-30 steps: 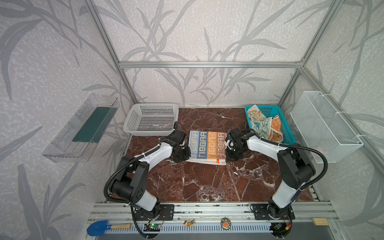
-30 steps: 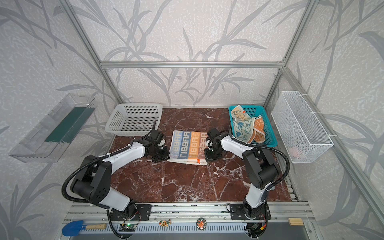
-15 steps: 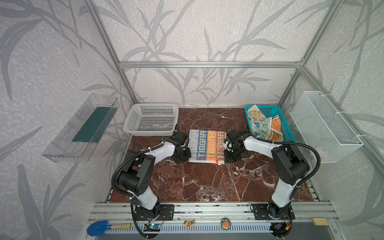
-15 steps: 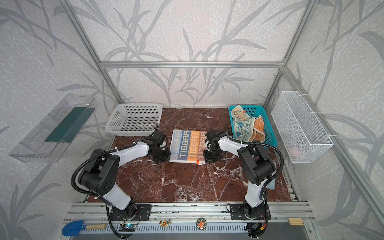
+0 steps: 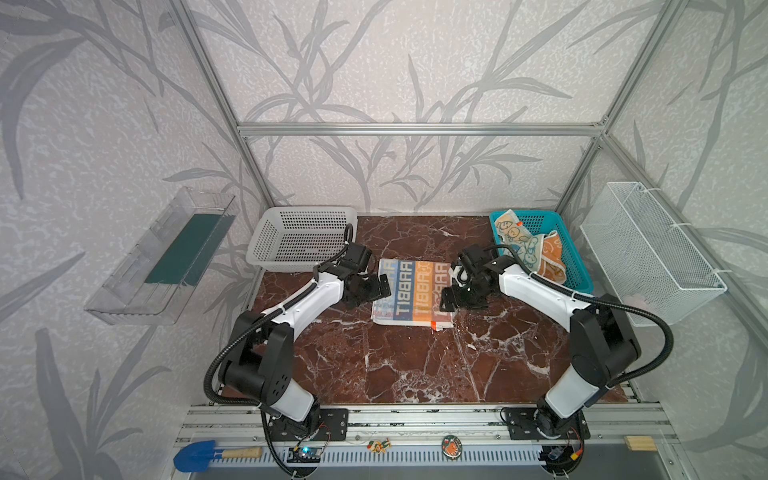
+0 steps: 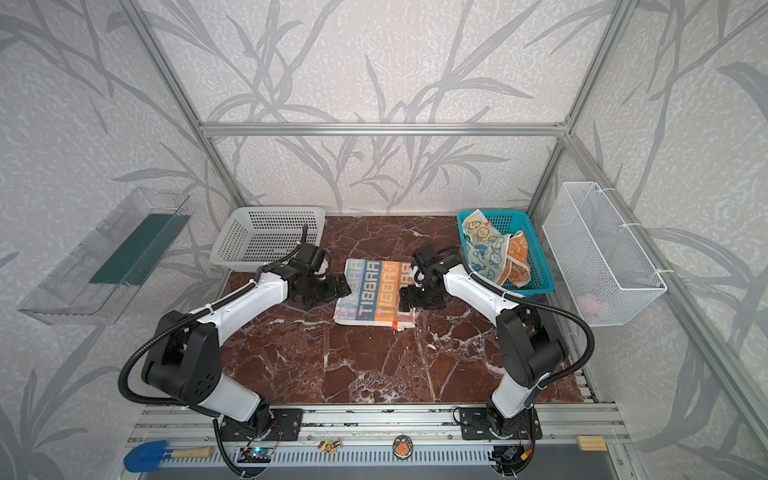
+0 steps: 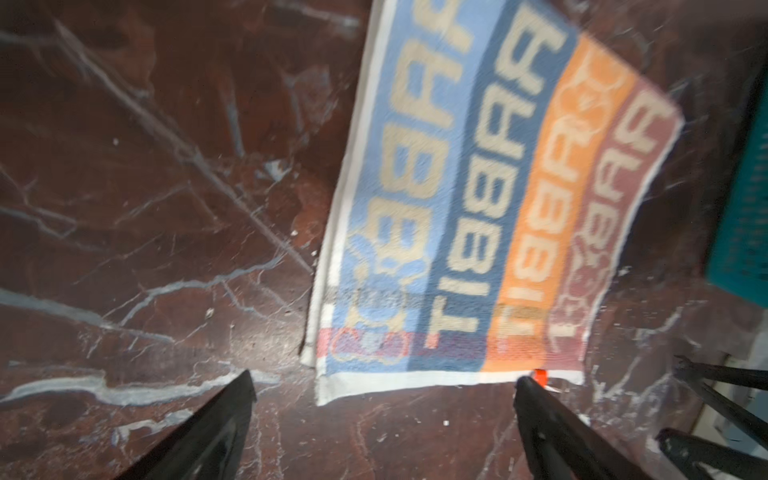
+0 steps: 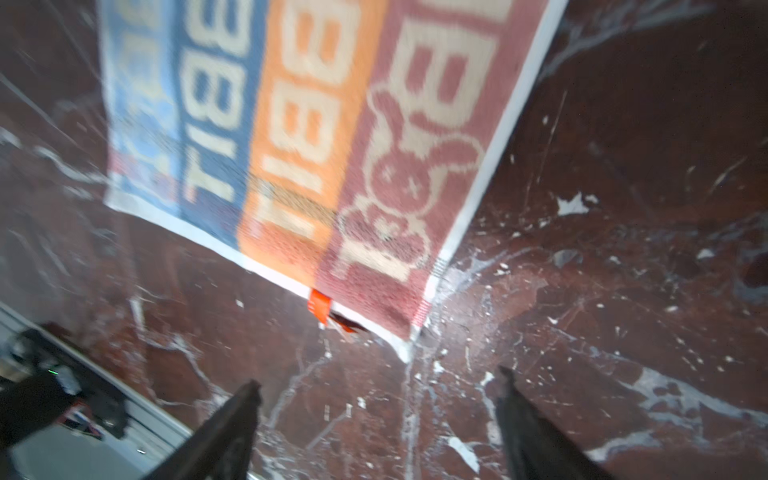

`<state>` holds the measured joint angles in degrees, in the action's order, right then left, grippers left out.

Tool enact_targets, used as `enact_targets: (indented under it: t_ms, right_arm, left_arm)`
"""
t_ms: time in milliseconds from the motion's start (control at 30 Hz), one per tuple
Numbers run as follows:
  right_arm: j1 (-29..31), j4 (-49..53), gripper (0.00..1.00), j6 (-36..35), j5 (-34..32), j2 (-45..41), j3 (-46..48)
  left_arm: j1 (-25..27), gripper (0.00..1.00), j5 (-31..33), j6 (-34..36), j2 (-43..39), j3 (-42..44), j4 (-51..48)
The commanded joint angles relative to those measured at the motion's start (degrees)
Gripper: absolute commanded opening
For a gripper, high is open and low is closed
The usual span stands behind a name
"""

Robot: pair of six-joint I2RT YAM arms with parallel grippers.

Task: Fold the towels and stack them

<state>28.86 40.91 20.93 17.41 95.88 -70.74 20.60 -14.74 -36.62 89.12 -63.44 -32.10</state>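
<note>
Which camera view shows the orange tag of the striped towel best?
The right wrist view: the orange tag is large and unhidden at the striped towel's hem. In the left wrist view it is small, blurred, beside a fingertip. In both top views it is a tiny speck.

A robotics lab test cell: an aluminium frame (image 5: 419,129) across the upper middle carries leaf-patterned wall panels (image 5: 415,62) around a marble-look tabletop (image 5: 415,365), with a left arm (image 5: 307,299) and a right arm (image 5: 536,291) bolted to a slotted rail (image 5: 415,415) beside a bare circuit board (image 5: 305,453) along the bottom edge.
</note>
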Motion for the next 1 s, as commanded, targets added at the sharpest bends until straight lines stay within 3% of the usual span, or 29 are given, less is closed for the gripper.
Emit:
enact_targets:
  t_ms: [0,167,400,700,967]
  right_arm:
    - [-0.36,-3.23,0.99,3.43,4.89,1.06,-1.22]
    - [0.55,-12.67,0.99,9.90,11.45,4.62,2.45]
    - [1.77,-20.66,0.99,13.17,13.89,6.68,10.49]
    - [1.14,-17.81,0.99,8.87,11.33,6.90,14.80]
    - [-1.86,-9.99,0.99,2.82,8.44,0.87,15.48]
  left_arm:
    - [-0.13,0.99,-3.89,-3.29,1.63,-3.56,1.99]
    - [0.02,0.99,-7.31,-8.51,6.09,-4.68,8.91]
    - [0.87,0.99,-8.54,-10.36,10.64,-1.92,13.14]
    - [4.08,0.99,-7.36,-11.32,12.82,7.08,17.76]
    - [9.61,0.99,-6.69,-14.73,10.14,11.78,20.50]
